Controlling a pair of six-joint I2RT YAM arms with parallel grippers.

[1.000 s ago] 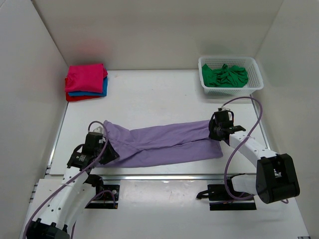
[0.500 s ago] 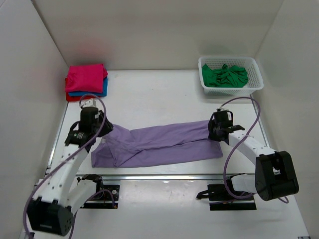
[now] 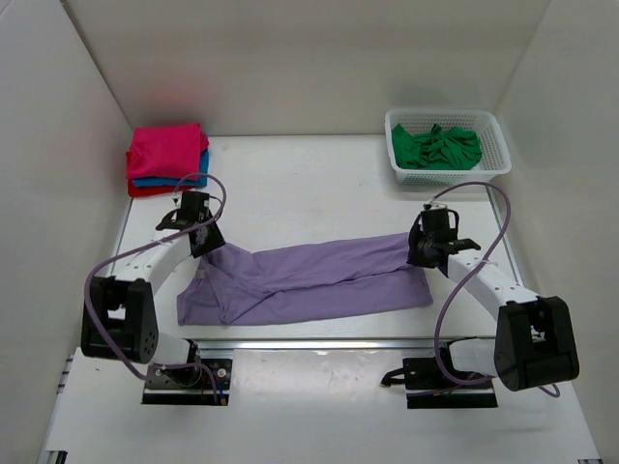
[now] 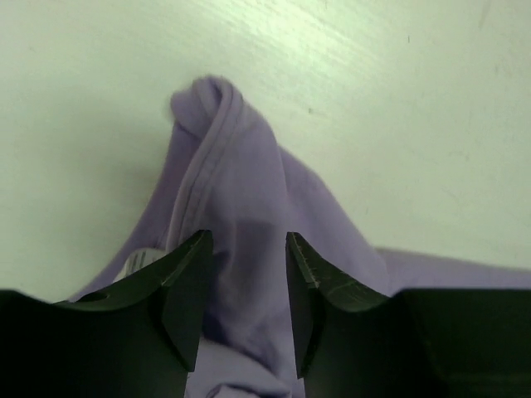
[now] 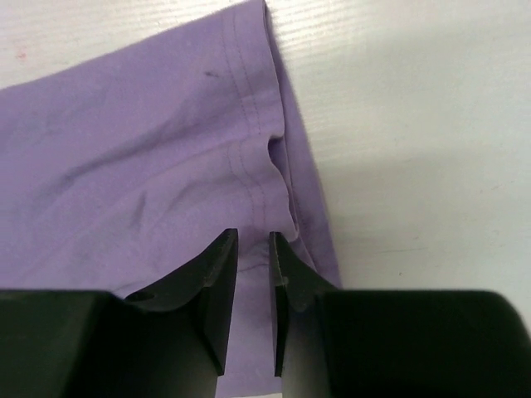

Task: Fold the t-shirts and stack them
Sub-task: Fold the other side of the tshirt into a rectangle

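Counting the piles, you have three tees done. The magenta t-shirt (image 3: 166, 150) lies folded on the blue t-shirt (image 3: 201, 169), which lies on the red t-shirt (image 3: 153, 189), all stacked at the far left corner of the worktop (image 3: 309, 188).

The lilac t-shirt (image 3: 309, 280) is the one you are on. It lies across the near middle of the worktop as a long narrow band running left to right. By the look of it, the lengthwise fold is in and the crosswise folds are not yet made.

Your left tool (image 3: 198, 239) sits over the band's far left end. Its jaws stand apart, with a raised ridge of cloth between them that is not pinched. Your right tool (image 3: 424, 253) is at the band's right end, over the hem. Its jaws are parted only a crack, and nothing looks clamped there.

What remains, as I judge it, is to fold the lilac band down to size and carry it to the stack. Then take the green t-shirt (image 3: 435, 147), which lies crumpled in the white basket (image 3: 447, 176) at the far right, and do the same with it.
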